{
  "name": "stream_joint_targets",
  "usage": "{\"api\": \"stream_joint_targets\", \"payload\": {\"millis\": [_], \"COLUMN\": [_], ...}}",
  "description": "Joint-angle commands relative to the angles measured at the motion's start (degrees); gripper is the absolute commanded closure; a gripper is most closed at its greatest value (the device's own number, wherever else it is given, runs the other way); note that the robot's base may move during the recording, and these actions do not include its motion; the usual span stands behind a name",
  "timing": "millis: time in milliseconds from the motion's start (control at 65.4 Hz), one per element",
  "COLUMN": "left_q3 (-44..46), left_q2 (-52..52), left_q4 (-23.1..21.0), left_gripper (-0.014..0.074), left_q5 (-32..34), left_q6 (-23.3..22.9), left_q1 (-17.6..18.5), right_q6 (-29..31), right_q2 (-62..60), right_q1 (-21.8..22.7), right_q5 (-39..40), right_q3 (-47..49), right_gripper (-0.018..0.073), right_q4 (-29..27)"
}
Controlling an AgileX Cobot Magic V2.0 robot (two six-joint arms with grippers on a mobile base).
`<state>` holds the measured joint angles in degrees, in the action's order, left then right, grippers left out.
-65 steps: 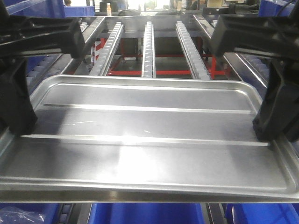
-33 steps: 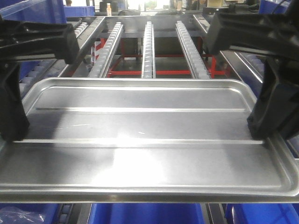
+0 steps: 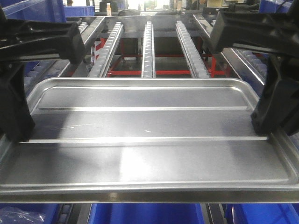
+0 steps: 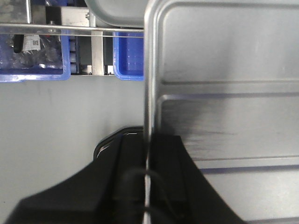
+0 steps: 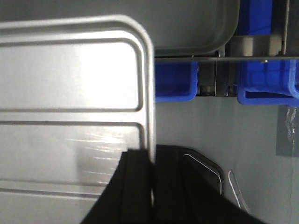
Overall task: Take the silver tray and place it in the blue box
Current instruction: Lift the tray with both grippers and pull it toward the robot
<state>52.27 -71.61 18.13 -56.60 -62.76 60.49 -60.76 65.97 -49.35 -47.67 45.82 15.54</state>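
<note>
Silver tray (image 3: 149,126) is hanging level between both arms, with roller rails (image 3: 148,46) running away behind it. Left gripper (image 4: 146,144) is pinching the left rim, fingers (image 4: 166,158) pressing onto the metal. Right gripper (image 5: 152,158) is clamping the right rim likewise. Blue plastic is showing under the near edge, possibly the blue box (image 3: 149,213).

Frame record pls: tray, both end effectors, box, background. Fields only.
silver tray: held up between both arms, roughly level, nothing on it
left end effector: clamped on the tray's left rim
right end effector: clamped on the tray's right rim
blue box: blue plastic showing under the tray's near edge, mostly hidden
background: roller rack beyond the tray
status: tray not yet in the box
</note>
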Motion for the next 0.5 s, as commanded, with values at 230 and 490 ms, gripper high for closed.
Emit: {"api": "stream_joint_targets", "payload": {"millis": [230, 490], "left_q3": [1.4, 1.4], "left_q2": [1.6, 1.6], "left_q4": [1.0, 1.0], "left_gripper": [0.0610, 0.0610], "left_q5": [2.2, 3.2], "left_q6": [-2.1, -2.1], "left_q1": [0.5, 0.5], "right_q6": [0.1, 0.1], "right_q2": [-1.0, -1.0], "right_q1": [0.4, 0.4], "right_q5": [2.1, 2.1], "right_q3": [1.5, 1.5], "right_gripper": [0.0510, 0.0510], "right_q4": [2.1, 2.1]}}
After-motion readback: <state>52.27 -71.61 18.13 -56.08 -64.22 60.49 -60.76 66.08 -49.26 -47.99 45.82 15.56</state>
